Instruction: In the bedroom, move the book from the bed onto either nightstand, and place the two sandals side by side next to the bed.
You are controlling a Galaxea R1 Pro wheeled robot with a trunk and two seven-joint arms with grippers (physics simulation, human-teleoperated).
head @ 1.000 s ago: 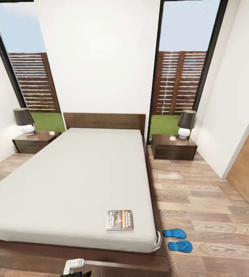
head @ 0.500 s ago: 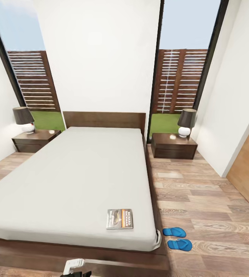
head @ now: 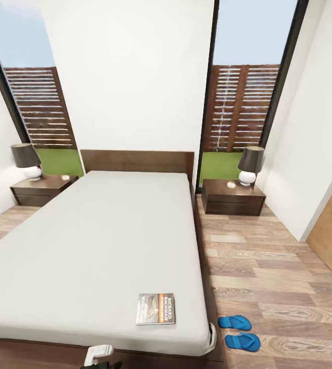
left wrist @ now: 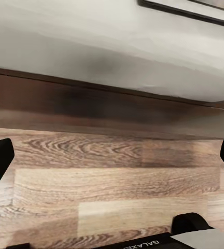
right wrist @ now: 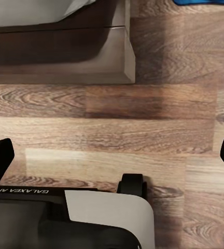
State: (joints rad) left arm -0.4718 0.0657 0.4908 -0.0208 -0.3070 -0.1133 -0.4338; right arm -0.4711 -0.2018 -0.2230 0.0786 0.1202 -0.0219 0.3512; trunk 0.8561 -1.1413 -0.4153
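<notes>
Head view from the foot of the bed (head: 94, 241). The book (head: 156, 315) lies flat on the mattress near the foot edge, toward the robot's right corner, its long axis running across the bed. The two sandals (head: 239, 332) sit on the floor (head: 268, 266) just beside that corner, close together. Nightstands stand at both sides of the headboard; the right nightstand (head: 232, 197) is on the book's side. The left gripper (left wrist: 112, 155) and right gripper (right wrist: 112, 155) hang low above the floor, fingers spread apart, empty. The book lies ahead of and above both; the left arm is nearer.
</notes>
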